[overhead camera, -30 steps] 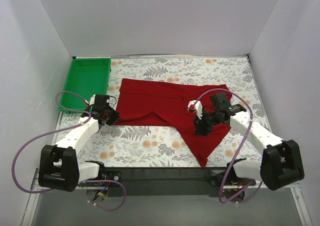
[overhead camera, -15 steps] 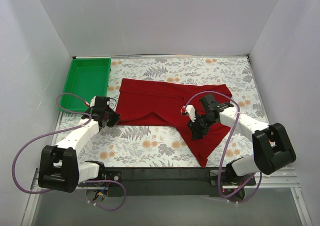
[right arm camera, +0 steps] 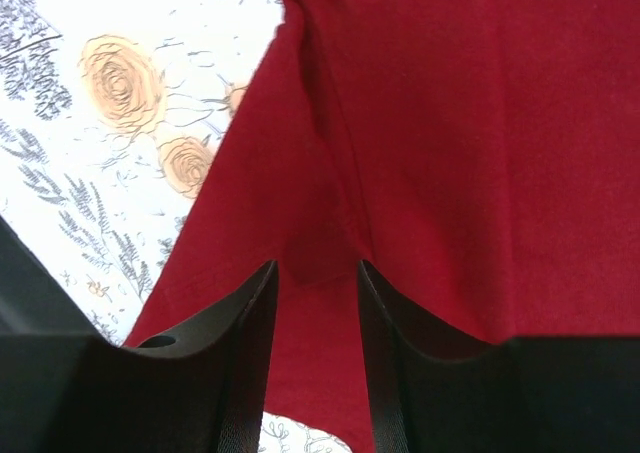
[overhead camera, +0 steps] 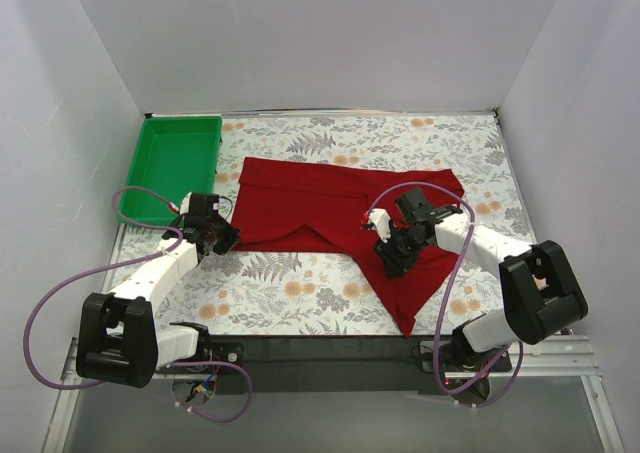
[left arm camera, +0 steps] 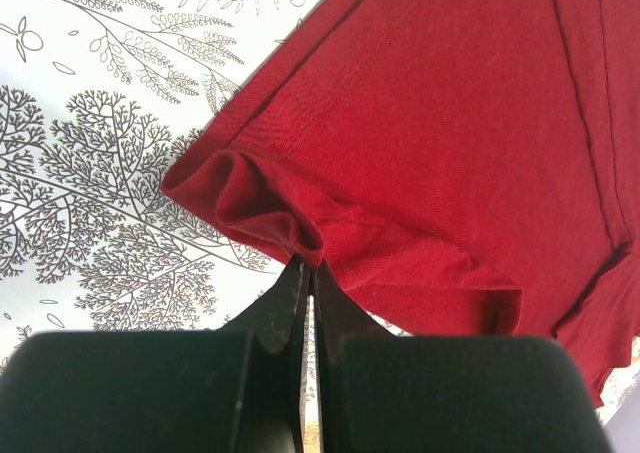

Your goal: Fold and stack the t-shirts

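Observation:
A dark red t-shirt (overhead camera: 330, 208) lies partly folded on the flowered table, with a pointed flap running toward the near right. My left gripper (overhead camera: 222, 236) is shut on the shirt's left hem; in the left wrist view the cloth (left arm camera: 420, 133) bunches at the closed fingertips (left arm camera: 308, 265). My right gripper (overhead camera: 392, 263) is open and sits low over the pointed flap, the red cloth (right arm camera: 420, 123) showing between and beyond its two fingers (right arm camera: 250, 303). Nothing is pinched in it.
A green plastic tray (overhead camera: 172, 165) stands empty at the far left. White walls close in the table on three sides. A black bar (overhead camera: 320, 348) runs along the near edge. Purple cables loop from both arms.
My right gripper has moved down over the shirt's pointed flap. The left gripper has kept its hold and hardly moved.

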